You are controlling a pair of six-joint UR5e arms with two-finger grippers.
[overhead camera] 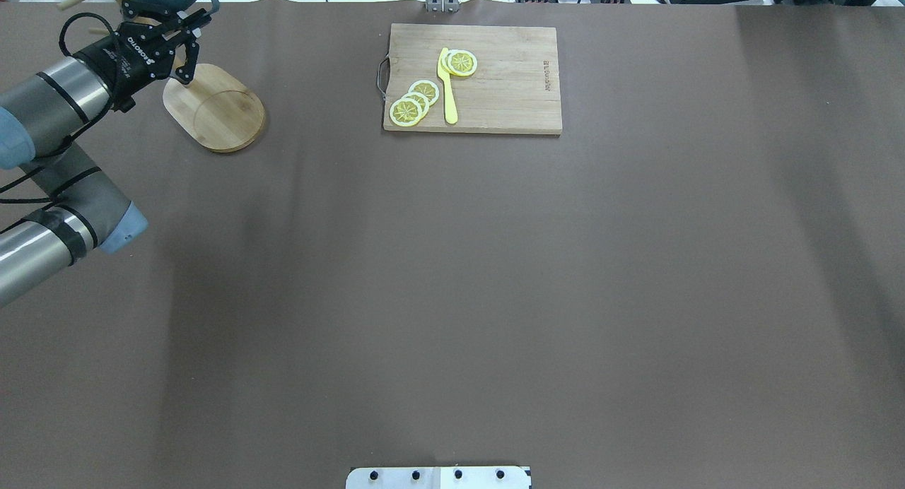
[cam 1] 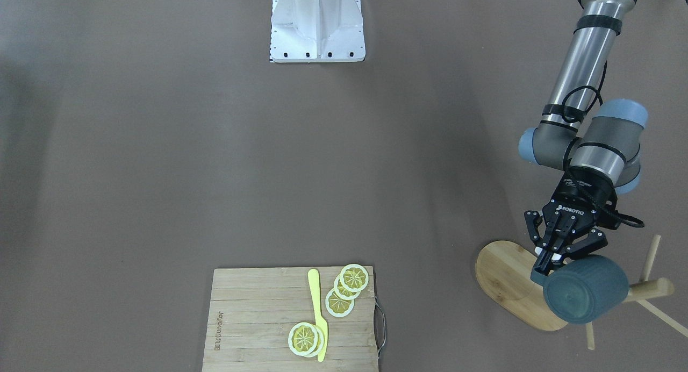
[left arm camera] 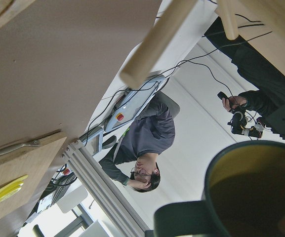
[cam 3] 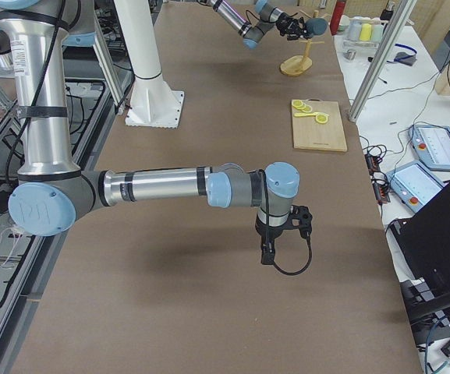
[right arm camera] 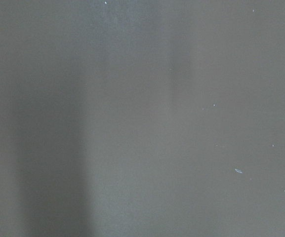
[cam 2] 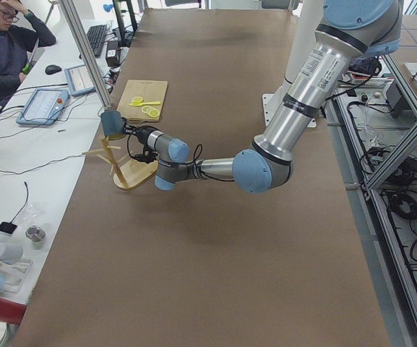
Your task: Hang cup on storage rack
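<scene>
Jaws of the left gripper (cam 1: 551,262) are almost shut and pinch the cup (cam 1: 586,288) by its handle. The right gripper (cam 3: 281,234) is wide open. The cup is up in the air at the far left of the table (overhead camera: 452,263), close by the top of the rack (cam 1: 505,278). It is tipped on its side, its long way running about left to right. The left wrist view looks into its yellow-green inside. White letters on the left gripper say ROBOTIQ. The board (cam 1: 258,318) has writing too small to read.
</scene>
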